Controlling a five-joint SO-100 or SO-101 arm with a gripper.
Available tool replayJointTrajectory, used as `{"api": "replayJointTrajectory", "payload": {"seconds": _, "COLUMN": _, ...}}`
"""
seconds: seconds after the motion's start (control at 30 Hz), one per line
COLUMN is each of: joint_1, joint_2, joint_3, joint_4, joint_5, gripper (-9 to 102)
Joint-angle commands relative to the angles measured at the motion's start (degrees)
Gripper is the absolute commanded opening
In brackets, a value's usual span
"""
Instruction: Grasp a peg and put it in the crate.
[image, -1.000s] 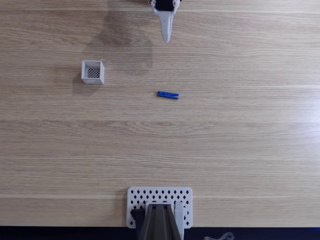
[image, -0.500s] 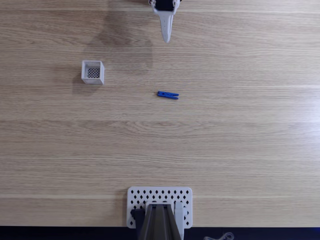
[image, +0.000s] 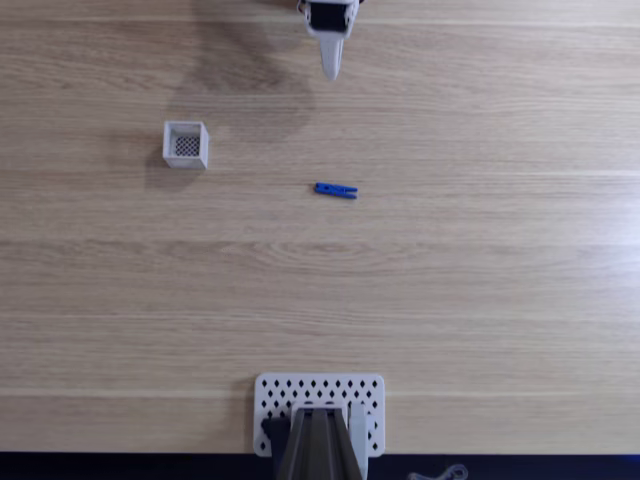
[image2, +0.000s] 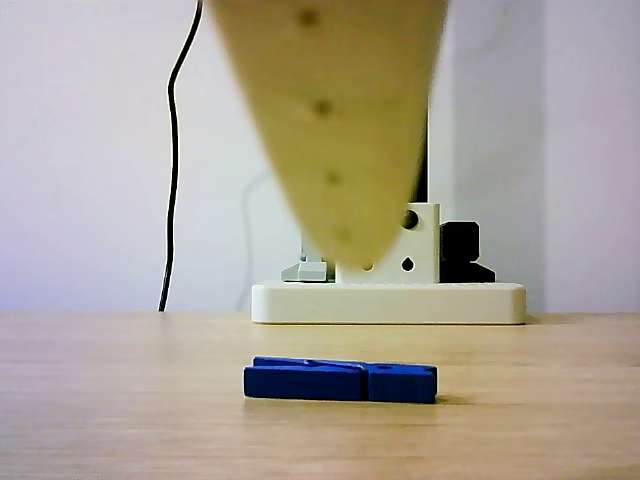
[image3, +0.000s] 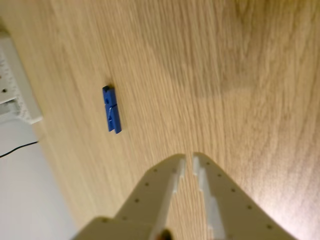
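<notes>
Peg (image: 335, 190): blue clothespin, lying flat on the desk (image: 480, 290) near its middle, lengthwise left to right in the fixed view, bare wood all around it. Crate (image: 186, 144): white, open-topped, standing upright toward the desk's left side, well apart from the peg. Gripper (image: 331, 72): at the desk's far edge, above the wood, jaws nearly together with a thin slit between them in the wrist view, holding nothing. Perforated plate (image: 320, 398): white, at the near edge.

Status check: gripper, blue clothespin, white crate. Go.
Gripper empty, jaws nearly shut, above the wood table. Small blue clothespin peg flat on the table, untouched. Tiny white mesh-bottomed crate empty. Path between them clear.
</notes>
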Motion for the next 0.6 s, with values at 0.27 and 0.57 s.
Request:
{"api": "replayJointTrajectory", "payload": {"seconds": 0.27, "joint_1": 0.88, "joint_2": -40.08, "joint_3": -36.74, "joint_4": 6.15, "joint_5": -1.05, "gripper": 0}}
{"api": "replayJointTrajectory", "payload": {"seconds": 0.57, "joint_1": -1.23, "joint_2": -61.79, "joint_3": -61.44, "joint_4": 13.89, "joint_5": -1.05, "gripper": 0}}
